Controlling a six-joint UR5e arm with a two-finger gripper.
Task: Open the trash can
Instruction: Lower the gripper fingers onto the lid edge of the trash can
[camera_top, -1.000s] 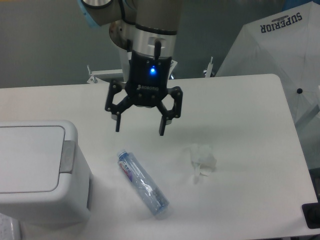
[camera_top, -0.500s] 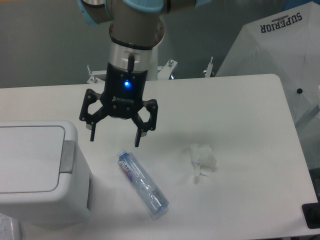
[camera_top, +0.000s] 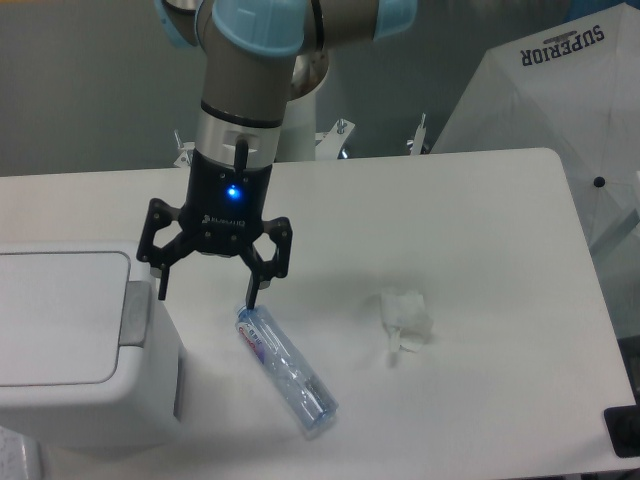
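Right now my gripper (camera_top: 207, 292) hangs with jaws spread wide beside the trash can (camera_top: 85, 345), its lid shut

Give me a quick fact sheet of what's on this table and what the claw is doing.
Trash can: white, front left corner, lid closed
Push bar: grey strip on the can's right edge
Gripper: open, empty, beside the push bar
Bottle: clear plastic, lying on its side mid-table
Tissue: crumpled, right of bottle
Table: white
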